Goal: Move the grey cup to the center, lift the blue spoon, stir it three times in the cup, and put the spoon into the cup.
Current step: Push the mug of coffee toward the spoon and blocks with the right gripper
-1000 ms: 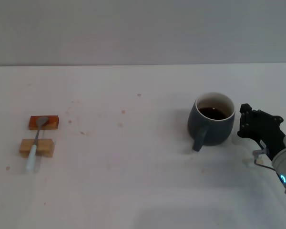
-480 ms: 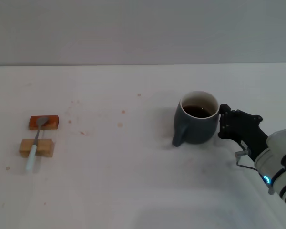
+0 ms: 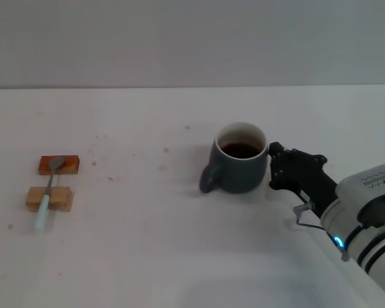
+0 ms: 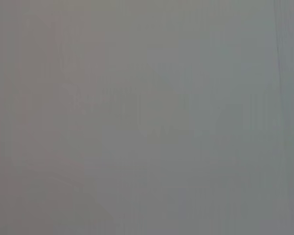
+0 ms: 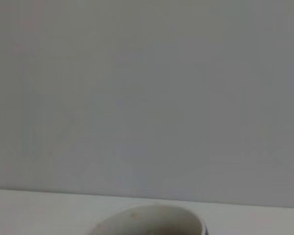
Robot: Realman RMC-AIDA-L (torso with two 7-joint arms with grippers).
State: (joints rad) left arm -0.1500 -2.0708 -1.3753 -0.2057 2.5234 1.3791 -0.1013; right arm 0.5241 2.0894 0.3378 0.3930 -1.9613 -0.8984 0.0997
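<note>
right gripper (image 3: pixel 274 168) reaches in low, pressing the grey cup (image 3: pixel 239 168) sideways; jaws shut.

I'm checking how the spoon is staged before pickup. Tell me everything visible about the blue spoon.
The blue spoon is a slim teaspoon with a grey metal bowl and neck and a pale blue handle. It lies across two small wooden blocks at the table's left: its bowl rests on the reddish far block, its neck on the lighter near block, and the handle end reaches past that block toward the robot. No pincer is near it.
</note>
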